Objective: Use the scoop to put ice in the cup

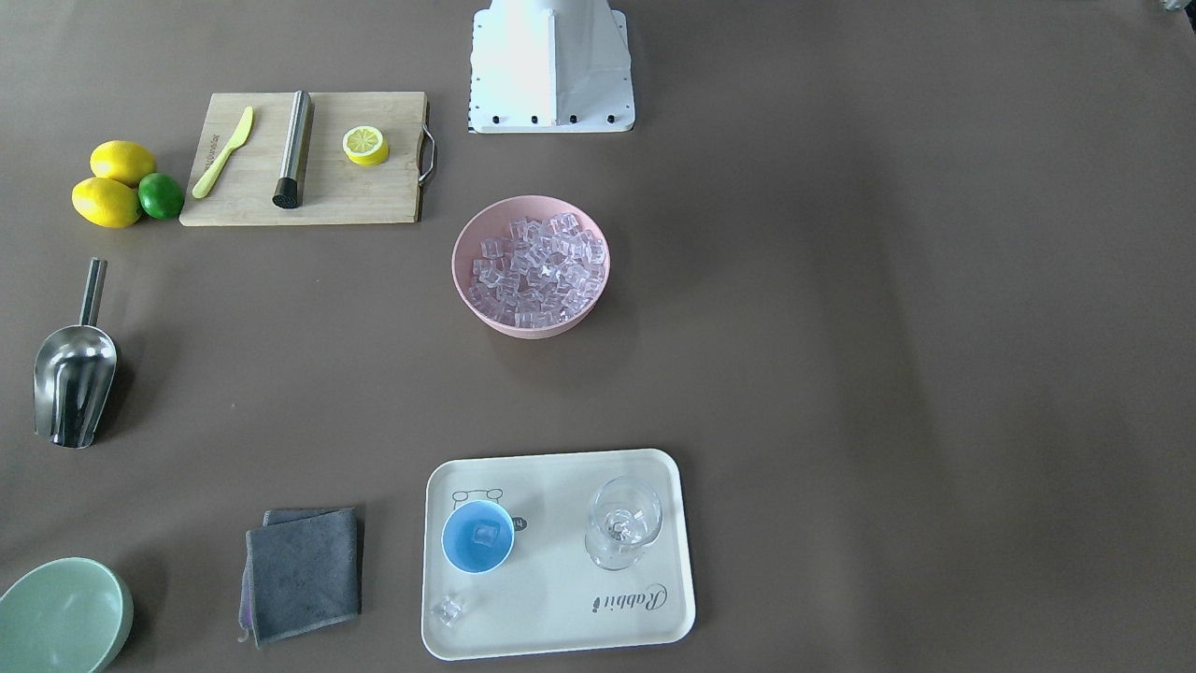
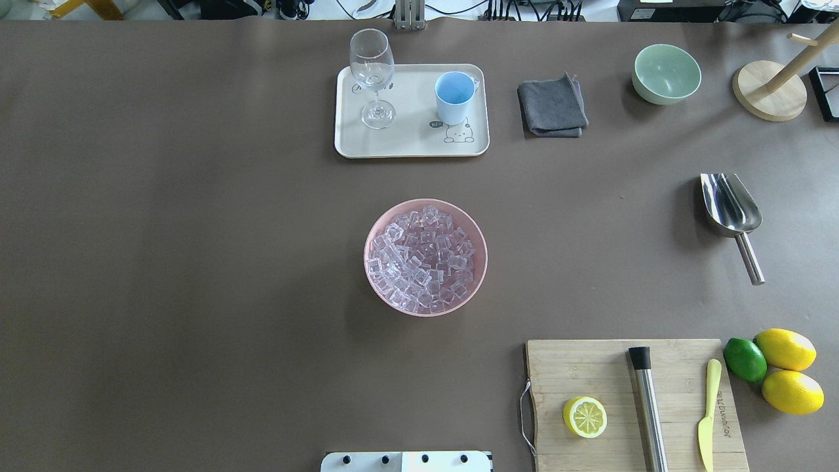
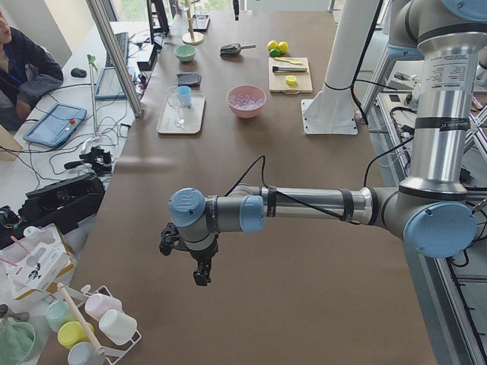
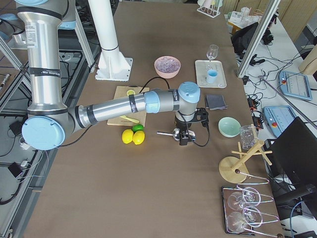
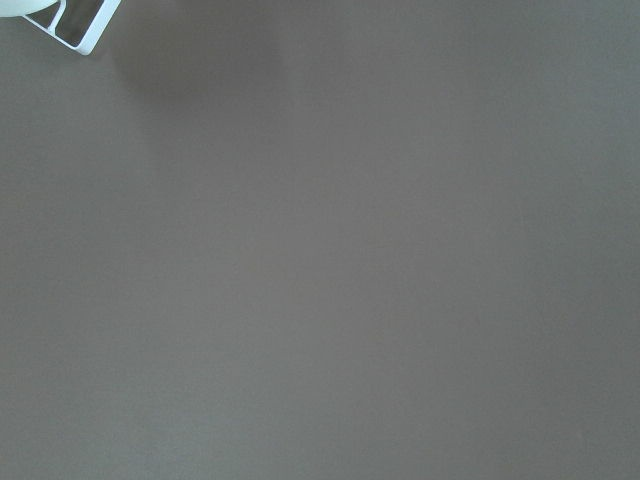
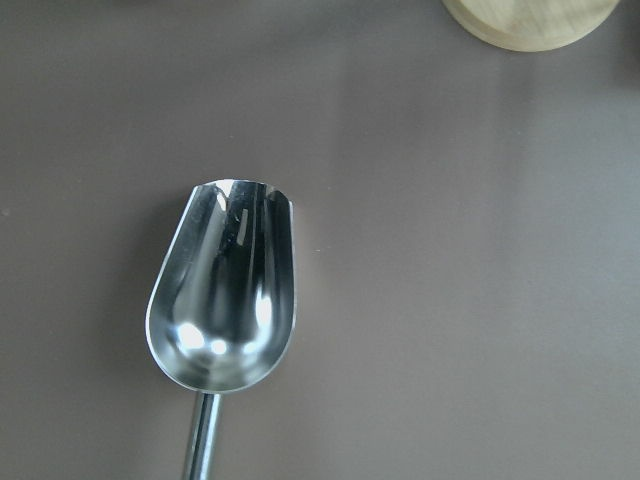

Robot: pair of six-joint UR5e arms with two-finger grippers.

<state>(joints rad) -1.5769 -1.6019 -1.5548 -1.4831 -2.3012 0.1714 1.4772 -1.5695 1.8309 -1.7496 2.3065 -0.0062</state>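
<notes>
The ice (image 1: 533, 271) fills a pink bowl (image 2: 377, 226) at the table's middle. The light-blue cup (image 1: 477, 536) stands on a cream tray (image 1: 561, 598) with one cube inside it, and another cube (image 1: 447, 609) lies loose on the tray. The steel scoop (image 2: 729, 206) lies flat on the table, its trough empty in the right wrist view (image 6: 225, 300). My right gripper (image 4: 183, 139) hangs just above the scoop; I cannot tell whether it is open or shut. My left gripper (image 3: 199, 268) hovers over bare table far from everything, and I cannot tell its state either.
A stemmed glass (image 2: 372, 72) shares the tray. A cutting board (image 2: 609, 387) carries a steel cylinder, a yellow knife and a lemon half, with lemons and a lime (image 2: 745, 359) beside it. A grey cloth (image 2: 552, 105), pale green bowl (image 2: 666, 73) and wooden stand (image 2: 768, 98) line the far edge.
</notes>
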